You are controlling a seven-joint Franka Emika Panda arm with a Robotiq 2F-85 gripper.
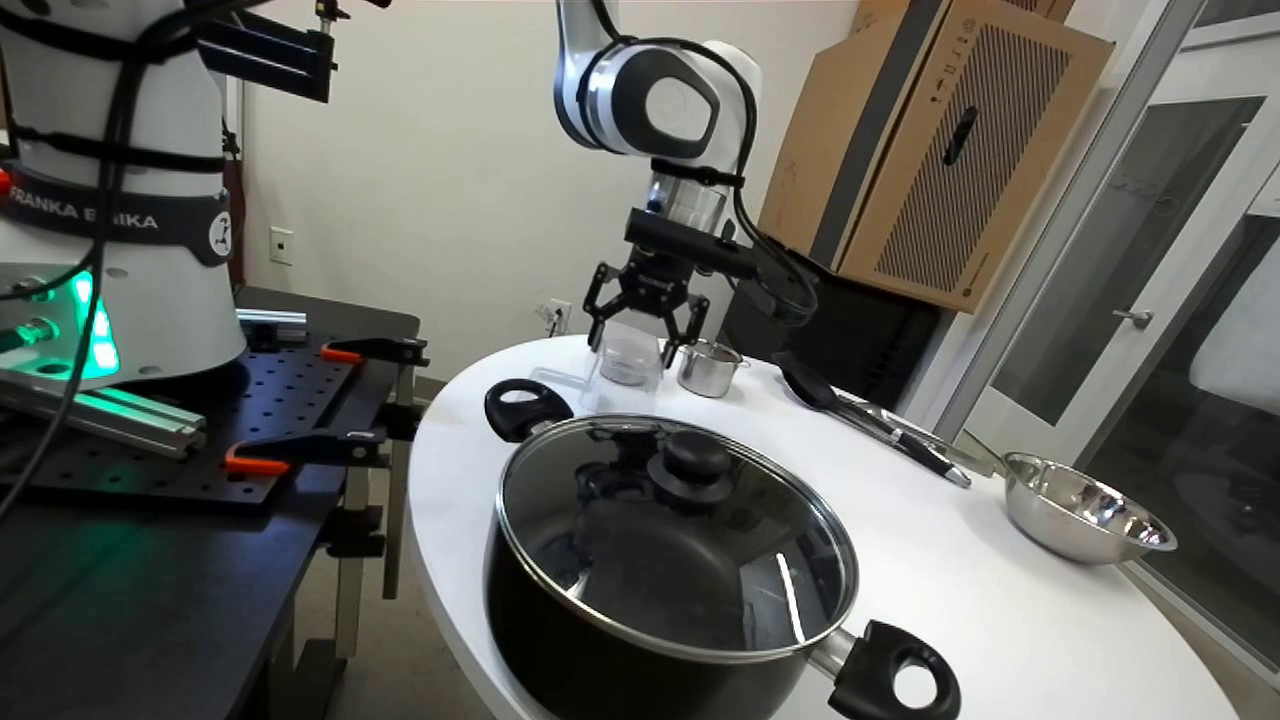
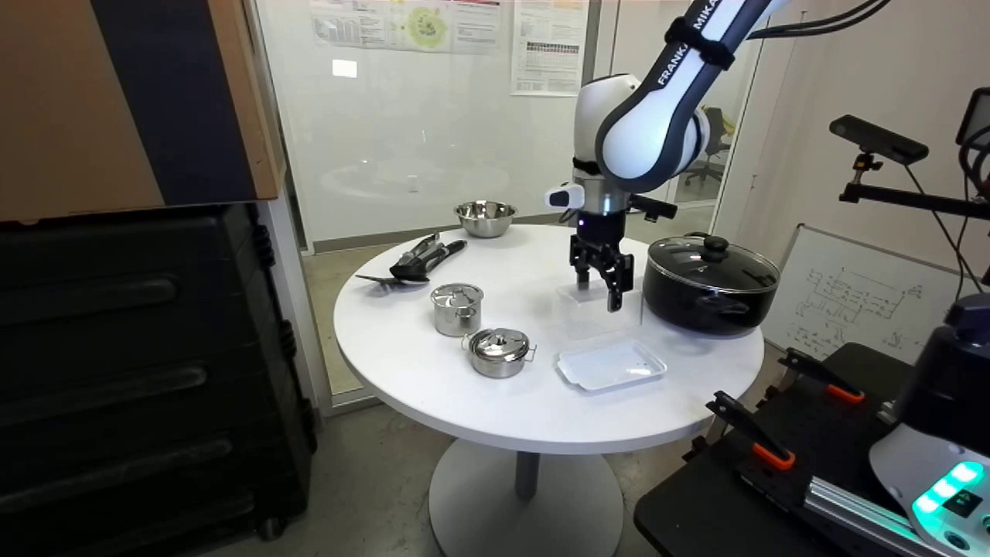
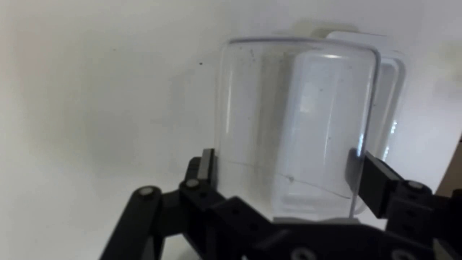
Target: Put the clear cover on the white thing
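Clear cover [image 3: 294, 119] is clamped between the jaws of the gripper [image 3: 288, 168]. It is held near the white tray [image 2: 611, 367].

Arm [image 2: 640, 147] bent, pincer [image 1: 632, 350] downward, clamped wide.

The cover [image 3: 296, 122] is clear and colourless, the tray [image 2: 611, 365] bluish white, the table [image 2: 410, 333] plain white, the fingers [image 3: 377, 184] black. The big pot [image 1: 600, 655] is black, its see-through lid [image 1: 680, 545] rimmed in silver. The bowl [image 1: 1085, 515] and both small pots [image 2: 500, 360] shine silver. The cardboard box [image 1: 925, 165] is brown with a dark stripe and fine dark hatching; the clamps [image 1: 310, 450] black and orange.
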